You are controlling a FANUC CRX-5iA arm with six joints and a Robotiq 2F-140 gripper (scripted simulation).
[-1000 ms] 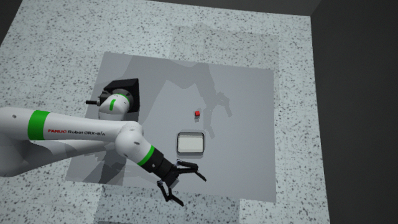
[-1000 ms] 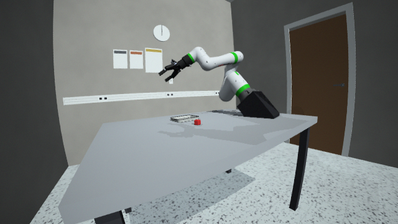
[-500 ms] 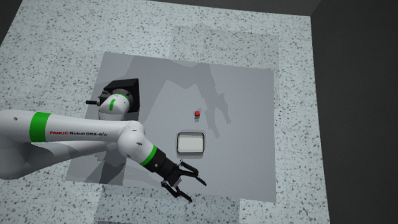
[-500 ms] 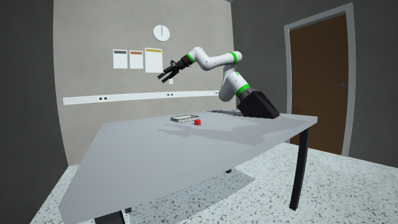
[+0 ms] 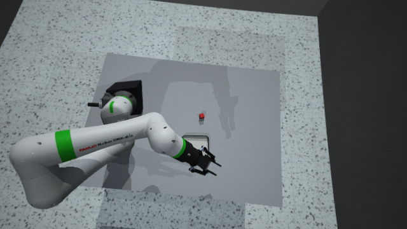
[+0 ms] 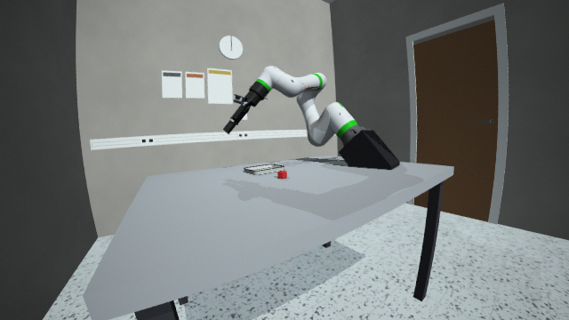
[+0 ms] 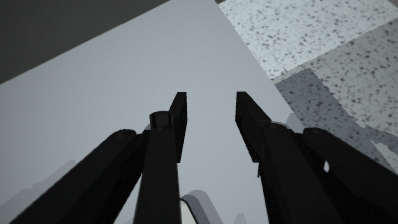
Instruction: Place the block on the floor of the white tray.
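The small red block [image 5: 201, 116] lies on the grey table, alone, a little beyond the white tray [image 5: 196, 141]. In the exterior view the block [image 6: 282, 174] sits just right of the tray [image 6: 263, 169]. The tray is low and empty, and the arm's wrist partly covers it from above. My gripper [image 5: 217, 170] [image 6: 228, 130] hangs high over the table, beside the tray and well away from the block. In the wrist view its fingers stand partly closed with a clear gap and nothing between them. The block is not in the wrist view.
The robot's black base [image 5: 127, 95] stands at the table's left side in the overhead view. The table edge and the speckled floor [image 7: 320, 30] show beyond the fingers. A wall with posters [image 6: 196, 84] is behind the arm.
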